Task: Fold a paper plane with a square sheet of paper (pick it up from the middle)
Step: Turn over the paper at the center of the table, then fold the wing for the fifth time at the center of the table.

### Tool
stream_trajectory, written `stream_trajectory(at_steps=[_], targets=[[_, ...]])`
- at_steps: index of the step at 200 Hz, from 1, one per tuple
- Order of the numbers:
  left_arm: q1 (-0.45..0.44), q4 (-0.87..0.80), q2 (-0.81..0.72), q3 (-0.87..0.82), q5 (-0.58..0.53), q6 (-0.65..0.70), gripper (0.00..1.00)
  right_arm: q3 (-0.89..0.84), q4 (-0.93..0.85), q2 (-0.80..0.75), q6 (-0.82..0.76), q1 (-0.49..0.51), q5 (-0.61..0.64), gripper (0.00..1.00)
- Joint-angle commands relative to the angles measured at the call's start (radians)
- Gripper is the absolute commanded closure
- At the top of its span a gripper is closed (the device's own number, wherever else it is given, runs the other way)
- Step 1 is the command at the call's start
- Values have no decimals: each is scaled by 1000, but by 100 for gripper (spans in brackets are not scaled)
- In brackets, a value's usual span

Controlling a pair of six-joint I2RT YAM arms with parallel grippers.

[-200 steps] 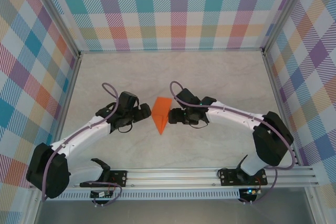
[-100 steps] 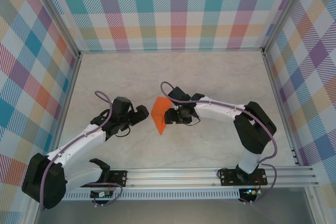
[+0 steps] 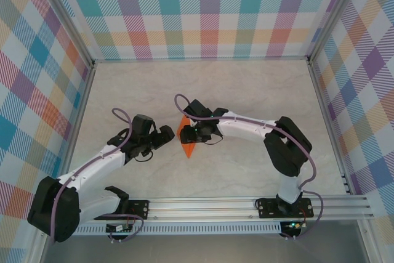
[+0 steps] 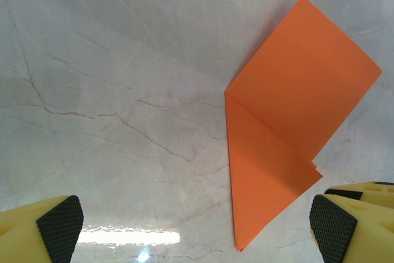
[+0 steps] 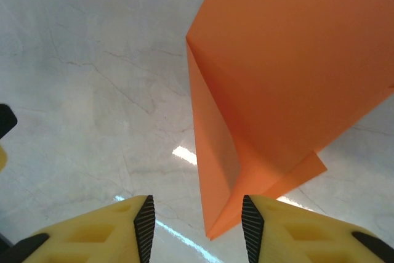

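The orange sheet of paper lies folded into a pointed wedge on the marble table, its tip toward the near edge. In the right wrist view one flap of the paper stands up from the table. My right gripper hangs over it. In its wrist view the right gripper has its jaws part-way apart, the paper's tip in the gap close to the right pad. My left gripper sits just left of the paper, wide open. In its wrist view the left gripper has the paper ahead, its tip between the fingers.
The marble table is walled by plaid panels on three sides, with metal rails along the near edge by the arm bases. Both grippers crowd the paper at the table's centre.
My right gripper has slid left onto the paper and its jaws have narrowed. The left gripper has hardly moved, still wide open.
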Motion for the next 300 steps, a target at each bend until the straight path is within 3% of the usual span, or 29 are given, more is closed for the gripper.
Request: stream_trajectory(at_steps=[1,51,110,211,300], targets=[[27,45,7,-10,28,-5,3,46,-11,39,4,1,30,59],[38,51,11,-11,55,-4,2,74,-29,83,12,2,47,67],[40,102,26,-26,117,-4,5,33,26,68,-52,-1,31,90],[44,440,134,-116,363,-6,5,-240,432,-89,-14,-168,-490,95],[81,752,157,-165,537,-127,3,-317,608,-136,81,-278,-749,94]])
